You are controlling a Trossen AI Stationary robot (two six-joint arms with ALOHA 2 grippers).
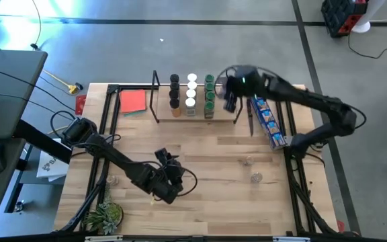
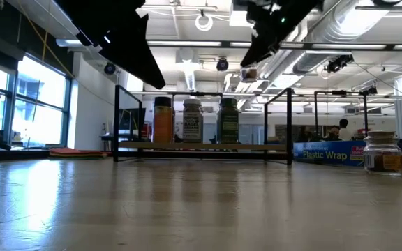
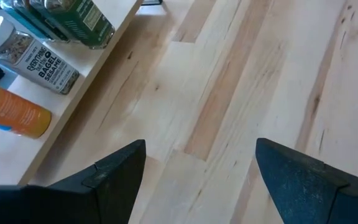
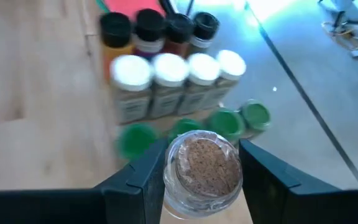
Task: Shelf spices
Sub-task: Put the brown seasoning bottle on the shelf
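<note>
The shelf (image 1: 228, 118) stands at the table's far middle, a light-wood board with black loop frames. On it stand three rows of spice jars: black lids (image 1: 174, 91), white lids (image 1: 191, 91) and green lids (image 1: 209, 94); the right wrist view shows the white row (image 4: 179, 68). My right gripper (image 1: 230, 94) hovers over the shelf's right end, shut on a clear-lidded jar (image 4: 204, 168). Two more jars (image 1: 248, 161) (image 1: 256, 177) stand on the table at near right. My left gripper (image 1: 168, 168) is open above bare table at near middle (image 3: 201, 146). My right gripper pinches the clear-lidded jar between its two fingers (image 4: 138, 177), one on each side of the jar's upper body (image 4: 173, 186) just under the lid. The fingers slant down from above and the right. The jar (image 2: 250, 73) hangs upright, lifted clear above the shelf.
A long blue packet (image 1: 267, 121) lies right of the shelf, under my right arm. A flat red square (image 1: 133, 101) lies left of the shelf. A small plant (image 1: 106, 215) sits at the near-left corner. Bare wood (image 1: 213, 195) stretches between shelf and near edge.
</note>
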